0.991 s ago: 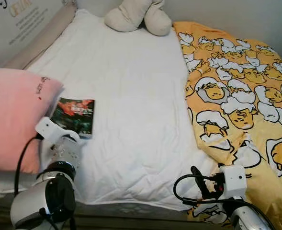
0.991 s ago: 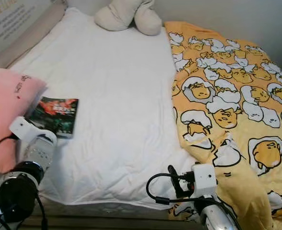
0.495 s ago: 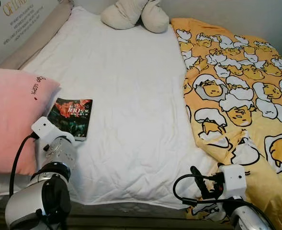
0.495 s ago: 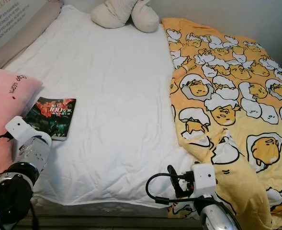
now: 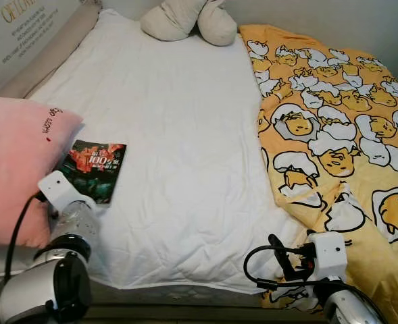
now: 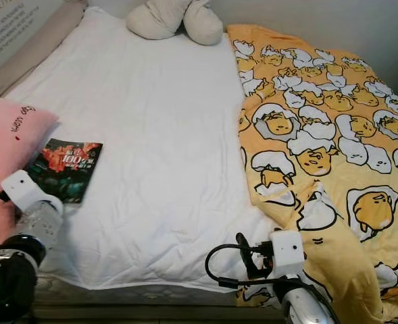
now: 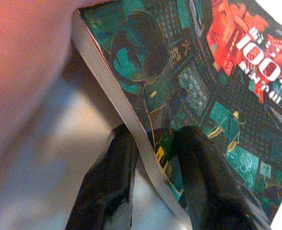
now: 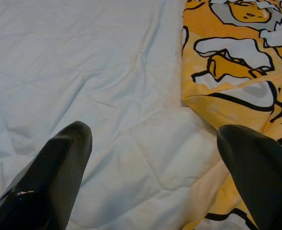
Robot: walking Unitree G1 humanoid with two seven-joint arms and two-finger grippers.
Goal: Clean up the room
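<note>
L gripper (image 7: 152, 143) clamps book (image 5: 90, 170) edge, pink pillow (image 5: 16, 169) touching alongside. R gripper (image 8: 155, 143) fingers spread wide over white sheet (image 5: 178, 135), yellow blanket (image 5: 334, 135) just beside. Open sheet ahead; stuffed toy (image 5: 188, 19) far end.

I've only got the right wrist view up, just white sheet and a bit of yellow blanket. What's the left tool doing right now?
Observer: The left tool has its fingers on either side of a book's near edge, one on the cover.
Operator: Where does that book lie?
Observer: On the white sheet, beside a pink pillow at the bed's left.
Operator: Anything at the far end?
Observer: A cream plush toy lies at the head of the sheet.
</note>
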